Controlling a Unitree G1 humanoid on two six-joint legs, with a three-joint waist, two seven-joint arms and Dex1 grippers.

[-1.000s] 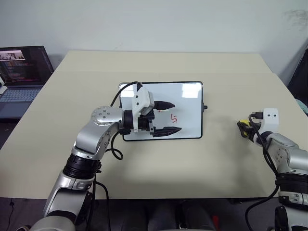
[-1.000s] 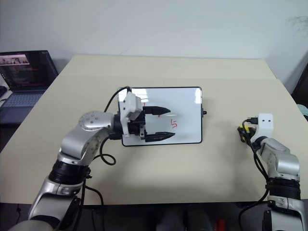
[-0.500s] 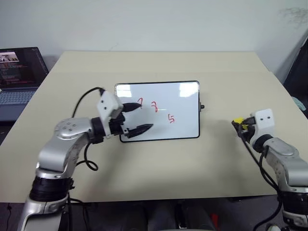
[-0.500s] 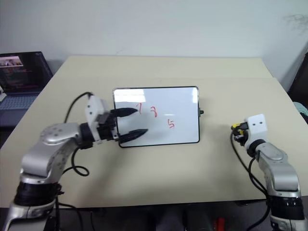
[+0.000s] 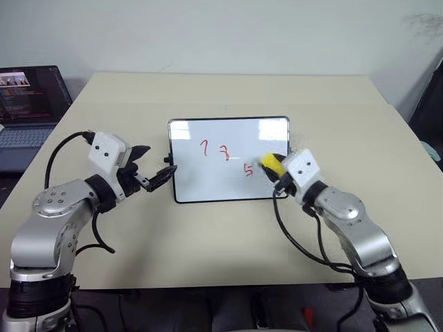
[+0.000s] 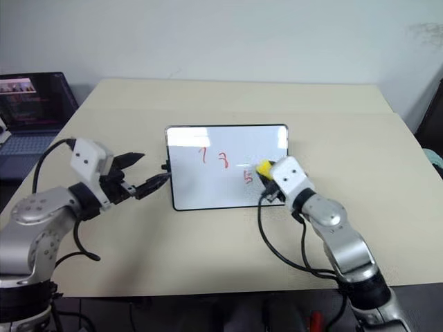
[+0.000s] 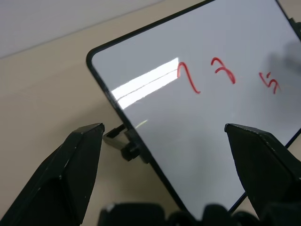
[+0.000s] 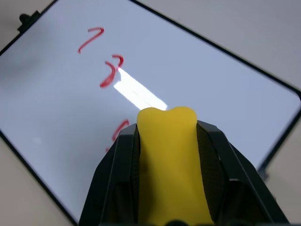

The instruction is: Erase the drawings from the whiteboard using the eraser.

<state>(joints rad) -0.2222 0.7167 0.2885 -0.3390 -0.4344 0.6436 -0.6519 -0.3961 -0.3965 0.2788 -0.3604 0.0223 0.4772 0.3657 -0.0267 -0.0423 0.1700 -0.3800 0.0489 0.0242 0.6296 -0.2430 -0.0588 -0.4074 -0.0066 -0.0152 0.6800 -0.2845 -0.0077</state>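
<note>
We hold the eraser [image 5: 271, 164] clamped in the right hand [image 5: 279, 174], over the right part of the whiteboard [image 5: 228, 181], just beside the red "5" [image 5: 248, 170]. The board lies flat at mid-bench [image 5: 221, 235]. The left hand [image 5: 154, 169] stands wide and empty at the board's left edge. We judge the eraser light and slightly yielding; grip its sides. The glossy board may slide; brace its frame.

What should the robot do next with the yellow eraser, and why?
Probably lower the eraser onto the red 5 and rub. The right gripper holds the eraser just beside that digit, over the whiteboard, and all three red drawings are unerased. The left gripper hangs open at the board's left edge.
</note>
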